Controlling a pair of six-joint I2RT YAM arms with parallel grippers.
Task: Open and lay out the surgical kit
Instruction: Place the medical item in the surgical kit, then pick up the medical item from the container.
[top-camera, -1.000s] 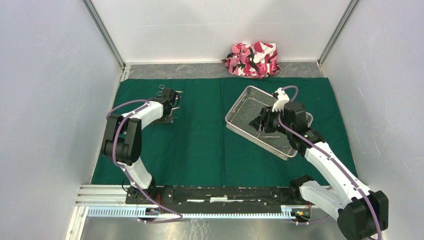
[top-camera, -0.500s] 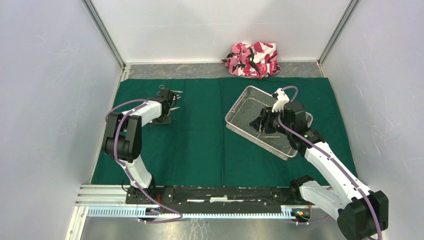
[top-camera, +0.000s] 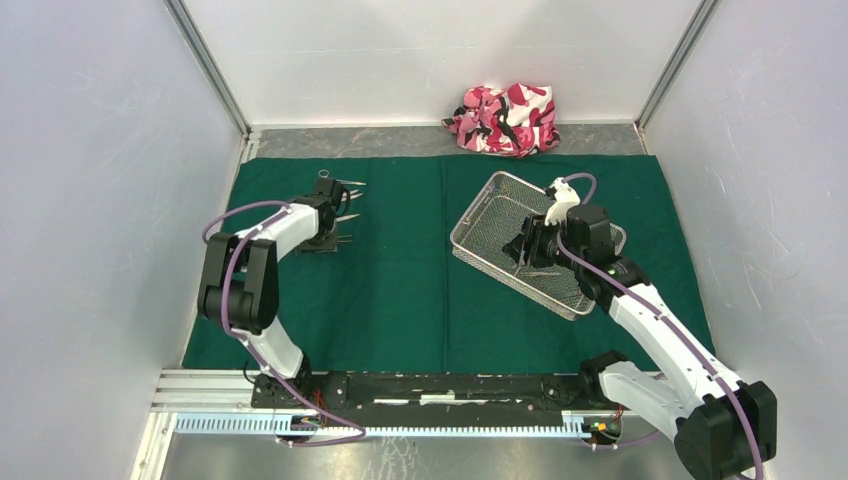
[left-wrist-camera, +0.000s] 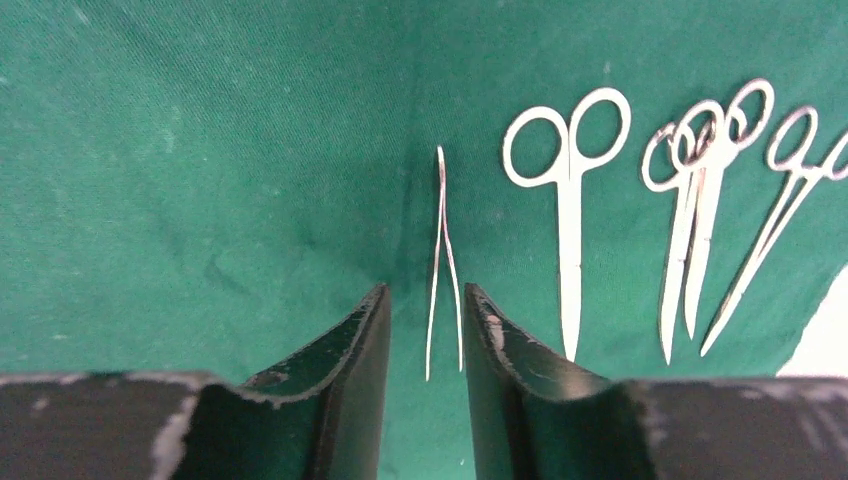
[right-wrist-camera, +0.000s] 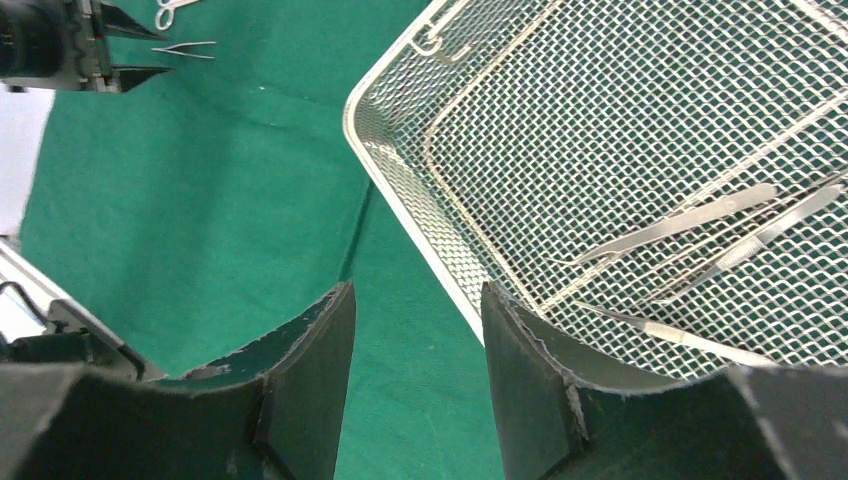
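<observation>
The dark green drape (top-camera: 400, 270) lies spread flat on the table. My left gripper (top-camera: 338, 226) is open near its far left part. In the left wrist view slim steel tweezers (left-wrist-camera: 443, 250) lie loose on the cloth, their tips between my open fingers (left-wrist-camera: 350, 340). Scissors (left-wrist-camera: 567, 200) and forceps (left-wrist-camera: 692, 210) lie in a row to their right. The silver wire-mesh tray (top-camera: 478, 225) sits right of centre. My right gripper (right-wrist-camera: 415, 290) is open and empty above its near-left rim (right-wrist-camera: 400, 200). Several steel instruments (right-wrist-camera: 680, 225) lie in the tray.
A pink-white-black camouflage cloth bundle (top-camera: 507, 118) lies at the back beyond the drape. Grey walls close in the left, right and back. The arm bases and a metal rail (top-camera: 400, 385) run along the near edge.
My left gripper has opened a little around the tweezers on the cloth. The right arm and the tray have not moved.
</observation>
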